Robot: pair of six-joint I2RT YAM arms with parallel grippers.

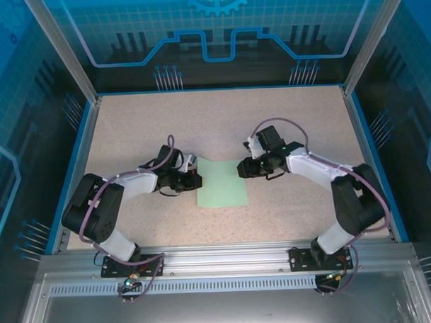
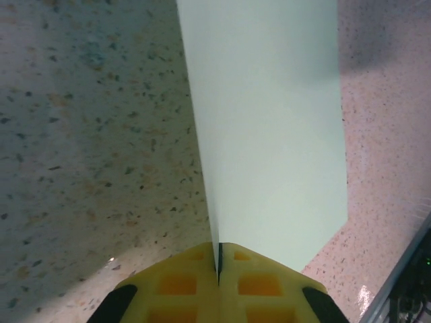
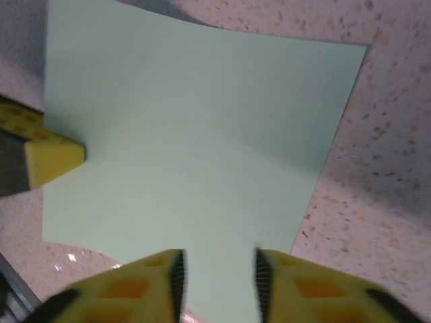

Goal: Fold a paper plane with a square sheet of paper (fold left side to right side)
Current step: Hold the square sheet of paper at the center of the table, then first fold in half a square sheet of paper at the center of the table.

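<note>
A pale mint-green square sheet of thin paper [image 1: 222, 184] lies near the middle of the speckled beige table [image 1: 200, 119], a bit toward 6 o'clock. Bare table lies all round it, most of it toward 12 o'clock, up to the blue rim [image 1: 220, 89]. The left gripper [image 1: 195, 180] is at the sheet's 9 o'clock edge. The left wrist view shows its yellow fingers [image 2: 182, 286] pressed together, pinching that edge. The right gripper [image 1: 242, 168] is at the 3 o'clock edge. The right wrist view shows its fingers [image 3: 148, 279] apart, with the sheet showing in the gap.
</note>
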